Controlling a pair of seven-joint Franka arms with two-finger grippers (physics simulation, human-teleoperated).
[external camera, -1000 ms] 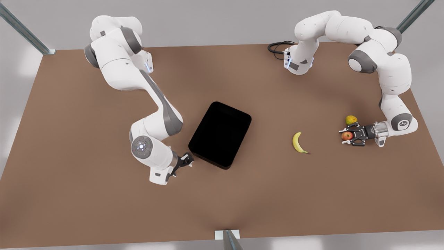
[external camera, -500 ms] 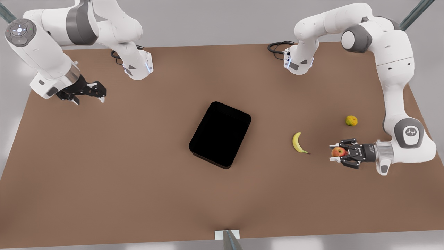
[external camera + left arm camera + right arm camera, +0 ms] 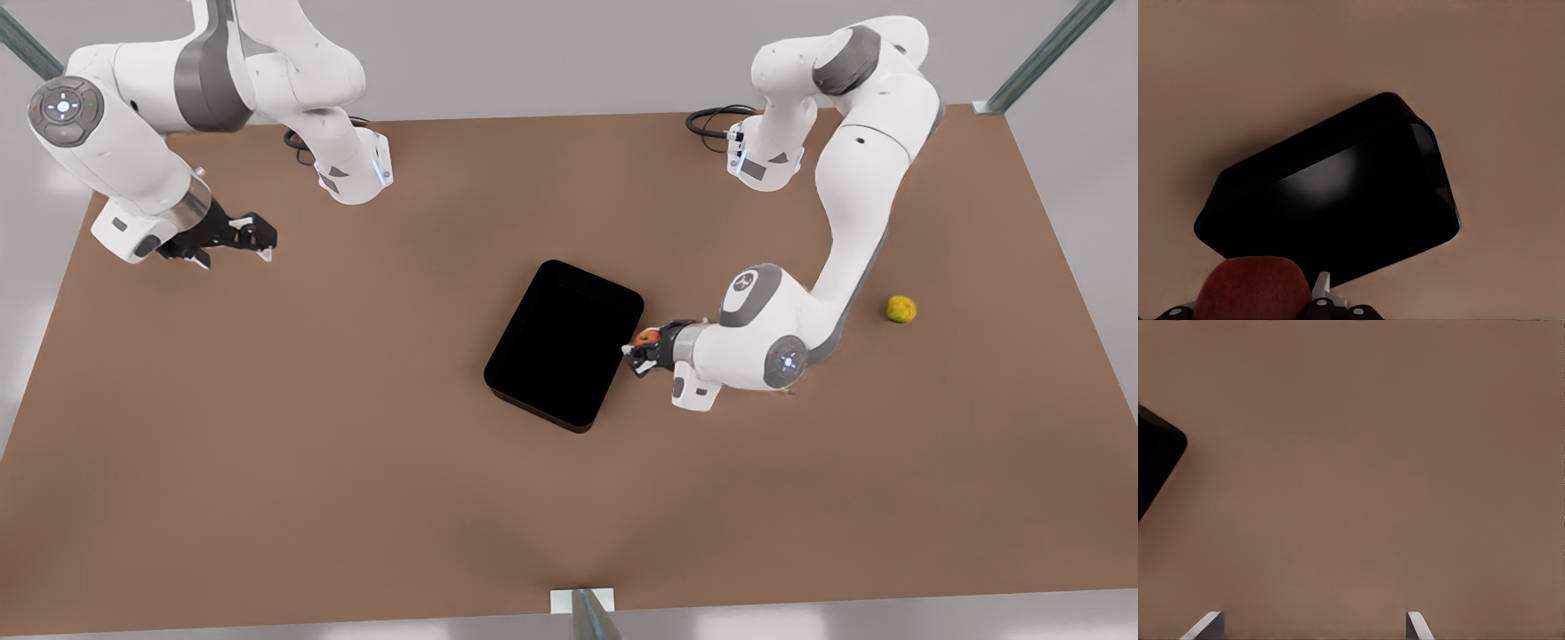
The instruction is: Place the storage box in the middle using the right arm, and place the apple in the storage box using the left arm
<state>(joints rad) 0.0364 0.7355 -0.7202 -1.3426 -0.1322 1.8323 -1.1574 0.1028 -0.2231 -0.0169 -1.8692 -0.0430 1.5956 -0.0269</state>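
Since half a second ago, the arm on the front view's right has swung inward across the table [image 3: 267, 444], carrying the apple [image 3: 646, 337] from beside the banana to the near edge of the storage box [image 3: 565, 343]; the arm on the front view's left has barely shifted, and the box lies where it lay.

Front view: the storage box sits near the middle of the table, set at an angle. The left gripper [image 3: 637, 348] is just beside the box's right-hand long side, its fingers clamped on the apple, which stands at the rim and not yet over the interior. The forearm of that arm covers most of the banana; only a tip shows at its lower edge [image 3: 786, 389]. A yellow-green round fruit [image 3: 901, 308] lies well apart, towards the right edge. The right gripper [image 3: 253, 242] hangs over the far left of the table, well apart from the box, waiting.

Left wrist view: the apple [image 3: 1253, 288] is held between the fingers [image 3: 1321, 285], with the storage box [image 3: 1331, 193] lying beyond it on the table.

Right wrist view: the two fingertips [image 3: 1205, 627] stand spread apart over bare table [image 3: 1371, 487], nothing between them. One rounded corner of the storage box [image 3: 1155, 463] shows at the edge.
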